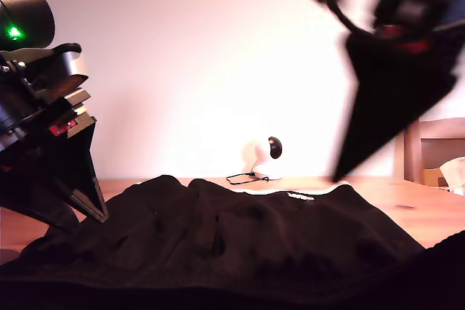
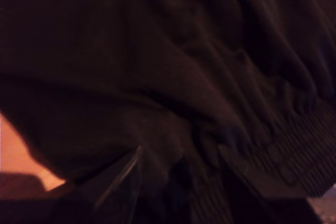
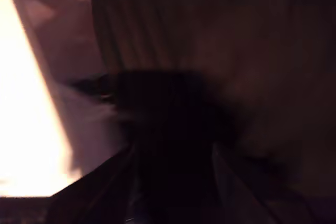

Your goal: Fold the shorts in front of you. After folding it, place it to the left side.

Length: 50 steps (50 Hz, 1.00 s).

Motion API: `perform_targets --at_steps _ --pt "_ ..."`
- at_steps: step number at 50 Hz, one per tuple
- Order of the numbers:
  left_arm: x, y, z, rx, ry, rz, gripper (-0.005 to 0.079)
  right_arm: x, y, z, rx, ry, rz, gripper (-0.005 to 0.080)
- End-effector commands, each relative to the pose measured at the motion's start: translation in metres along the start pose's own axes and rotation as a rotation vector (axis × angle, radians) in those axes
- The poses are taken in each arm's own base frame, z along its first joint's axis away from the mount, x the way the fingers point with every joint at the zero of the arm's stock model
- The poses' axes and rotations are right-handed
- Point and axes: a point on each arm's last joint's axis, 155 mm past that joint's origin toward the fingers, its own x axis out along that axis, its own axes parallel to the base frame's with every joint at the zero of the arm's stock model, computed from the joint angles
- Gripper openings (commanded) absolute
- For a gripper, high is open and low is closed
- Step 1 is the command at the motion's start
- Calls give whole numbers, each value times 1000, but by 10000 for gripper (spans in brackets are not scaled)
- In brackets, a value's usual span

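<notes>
The black shorts (image 1: 240, 237) lie spread over the wooden table (image 1: 429, 212), with a white trim (image 1: 320, 192) along their far edge. At the exterior view's left, my first gripper (image 1: 64, 125) hangs low, reaching down to a corner of the cloth that lies on the table. Its wrist view shows dark fabric (image 2: 157, 66) and the ribbed waistband (image 2: 294, 150) close against the jaws. At the exterior view's upper right, my second gripper (image 1: 403, 30) is raised high and blurred, shut on another part of the shorts (image 3: 210, 35), which hangs down as a long black flap.
A small white device (image 1: 256, 157) with a black cable stands at the table's far edge. A wooden chair (image 1: 436, 139) and something white (image 1: 454, 172) are at the exterior view's right. A plain wall lies behind.
</notes>
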Motion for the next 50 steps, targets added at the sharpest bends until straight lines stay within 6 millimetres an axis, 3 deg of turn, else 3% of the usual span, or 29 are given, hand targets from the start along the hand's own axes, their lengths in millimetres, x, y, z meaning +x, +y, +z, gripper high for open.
perform_targets --at_steps 1,10,19,27,45,50 --pt "-1 -2 3 12 -9 -3 408 8 -2 15 -97 -23 -25 407" --pt "-1 -2 3 11 -7 -3 407 39 11 28 -245 -20 -10 413" --pt "-1 -2 2 11 -3 -3 407 66 28 21 -294 39 19 440" --pt "-1 -2 1 10 -2 -3 407 74 43 19 -328 53 49 440" --pt "-1 -2 -3 3 15 -3 407 88 38 34 -326 1 26 438" --pt "-1 -2 -5 1 22 -3 407 96 39 27 -322 25 35 438"
